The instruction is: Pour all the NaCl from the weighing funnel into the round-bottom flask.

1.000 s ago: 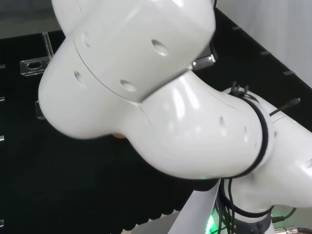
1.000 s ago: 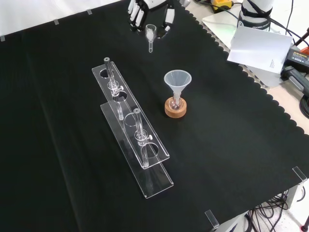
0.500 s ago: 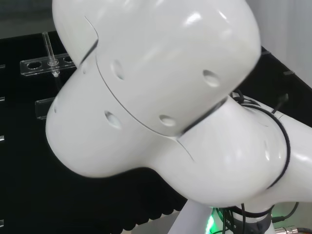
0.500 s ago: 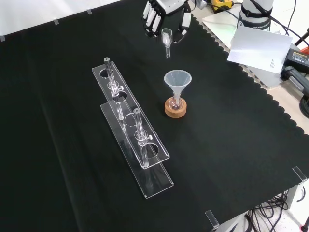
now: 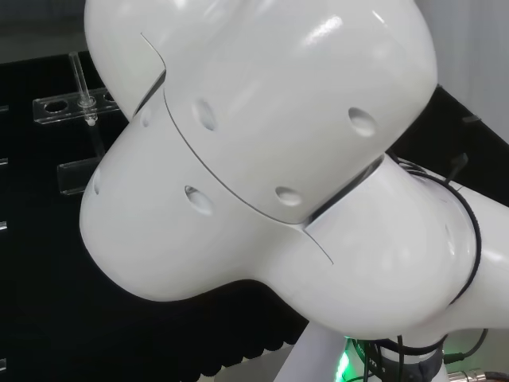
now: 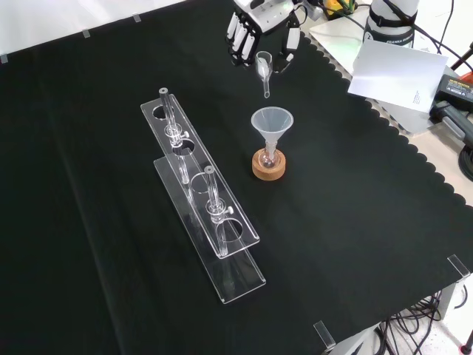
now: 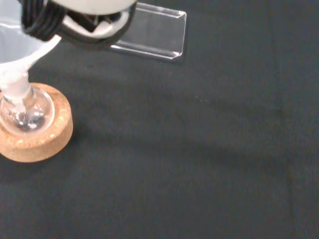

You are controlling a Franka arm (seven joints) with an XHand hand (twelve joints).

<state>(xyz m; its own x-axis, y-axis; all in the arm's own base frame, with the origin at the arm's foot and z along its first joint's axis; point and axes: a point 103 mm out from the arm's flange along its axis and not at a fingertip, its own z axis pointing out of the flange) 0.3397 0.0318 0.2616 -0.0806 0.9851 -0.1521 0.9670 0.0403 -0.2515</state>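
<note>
In the front view the hand (image 6: 260,26) hangs above the cloth near the far edge, its fingers curled round a small clear weighing funnel (image 6: 264,70) whose thin stem points down. Just below it in that view a small round-bottom flask (image 6: 269,157) sits on a cork ring (image 6: 268,166), with a wide clear funnel (image 6: 272,123) set in its neck. The wrist view has the flask (image 7: 22,112) close by on its cork ring (image 7: 40,137), with the wide funnel (image 7: 17,47) above it.
A clear two-tier plastic rack (image 6: 203,196) with upright glass pieces stands left of the flask in the front view; its end appears as a clear plate (image 7: 152,32) in the wrist view. The arm's white links (image 5: 270,159) take up most of the head view.
The hand has carried the weighing funnel rightward and nearer in the front view, from the far edge to just above the wide funnel. The flask and rack have stayed put.
</note>
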